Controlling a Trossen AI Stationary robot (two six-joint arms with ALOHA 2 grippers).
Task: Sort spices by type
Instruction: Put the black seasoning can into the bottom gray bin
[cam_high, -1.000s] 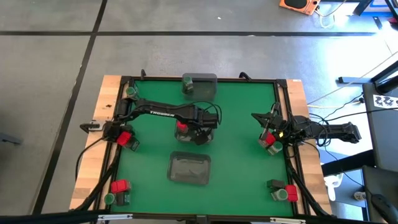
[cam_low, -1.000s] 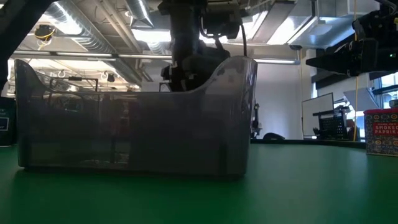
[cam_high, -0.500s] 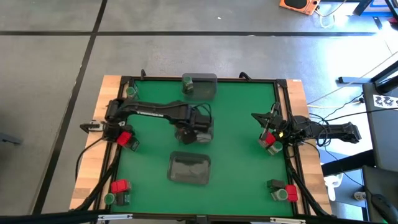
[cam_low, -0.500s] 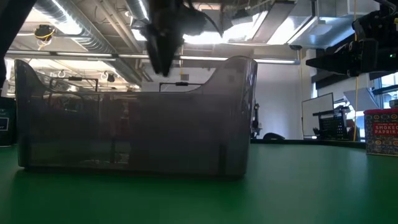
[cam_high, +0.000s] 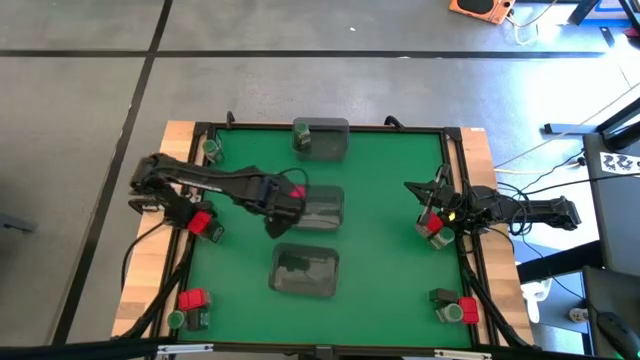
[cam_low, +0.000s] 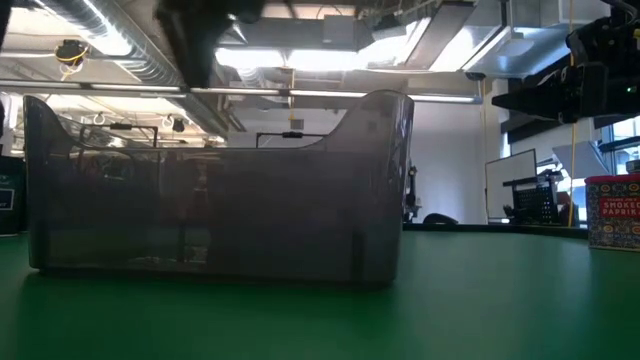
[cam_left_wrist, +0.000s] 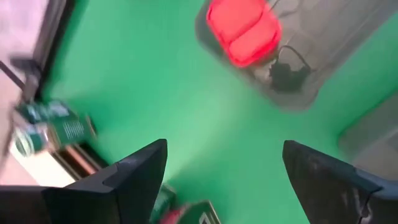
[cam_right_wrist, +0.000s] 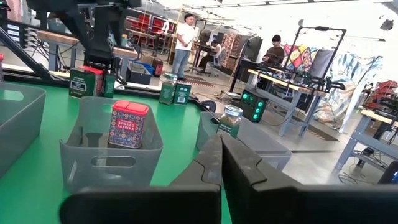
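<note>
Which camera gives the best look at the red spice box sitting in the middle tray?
The right wrist view: the red spice box stands upright with its label facing the camera. The left wrist view shows only its blurred top; the high view shows little; the low view hides it.

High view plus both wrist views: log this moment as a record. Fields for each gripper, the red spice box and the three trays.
left gripper: open, empty, raised beside the middle tray
right gripper: shut, at the table's right edge
red spice box: upright inside the middle tray
middle tray: holds only the red spice box
far tray: holds a green-lidded jar
near tray: empty
</note>
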